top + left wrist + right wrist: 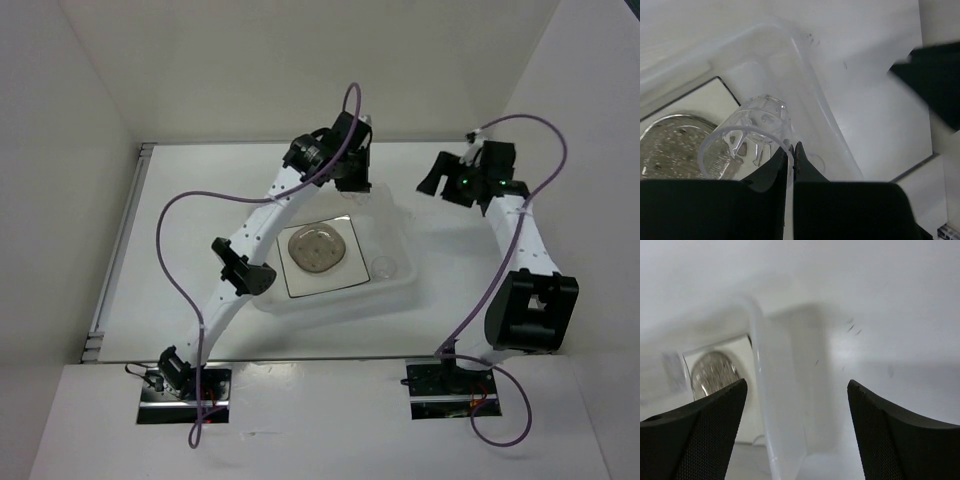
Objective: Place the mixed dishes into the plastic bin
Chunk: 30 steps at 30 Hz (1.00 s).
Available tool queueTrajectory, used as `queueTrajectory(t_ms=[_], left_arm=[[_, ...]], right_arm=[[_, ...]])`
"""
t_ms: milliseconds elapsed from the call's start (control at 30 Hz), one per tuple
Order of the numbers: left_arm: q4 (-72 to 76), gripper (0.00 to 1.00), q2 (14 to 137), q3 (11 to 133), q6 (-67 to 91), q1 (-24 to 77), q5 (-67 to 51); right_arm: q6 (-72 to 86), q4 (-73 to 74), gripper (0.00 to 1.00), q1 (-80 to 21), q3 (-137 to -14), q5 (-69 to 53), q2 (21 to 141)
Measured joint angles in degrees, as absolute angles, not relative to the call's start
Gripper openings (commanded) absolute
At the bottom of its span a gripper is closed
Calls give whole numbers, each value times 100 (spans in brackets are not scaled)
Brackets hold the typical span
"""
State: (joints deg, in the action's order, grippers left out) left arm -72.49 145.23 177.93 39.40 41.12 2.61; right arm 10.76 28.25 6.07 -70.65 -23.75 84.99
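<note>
My left claw [792, 154] is clamped on the thin rim of a tiny clear cup [754, 132]. The cup has a faceted base and hangs tilted above the far side of the translucent plastic bin [815, 100]. Inside the bin lies the flat square white plate [300, 283], dark-edged, carrying a round greyish dotted dish [317, 248]. A second clear cup [385, 267] sits right of the plate. My right claw [796, 387] stands wide open and empty over the white tabletop [460, 280], right of the bin.
</note>
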Motion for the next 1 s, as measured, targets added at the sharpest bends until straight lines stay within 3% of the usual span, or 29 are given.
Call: queueTrajectory(t_ms=[200,600,1000], left_arm=[[-7301,0,14757,17852,3811,4595,261],[-7358,6,15887,17849,3745,4698,268],[-7229,34,16020,17849,3741,4694,141]], right_arm=[[1522,2373,86,1667,-7767,-2613,8510],[1846,2362,86,2211,-7185,-3894,8184],[1594,2364,86,2248,-6770,-4630,7828]])
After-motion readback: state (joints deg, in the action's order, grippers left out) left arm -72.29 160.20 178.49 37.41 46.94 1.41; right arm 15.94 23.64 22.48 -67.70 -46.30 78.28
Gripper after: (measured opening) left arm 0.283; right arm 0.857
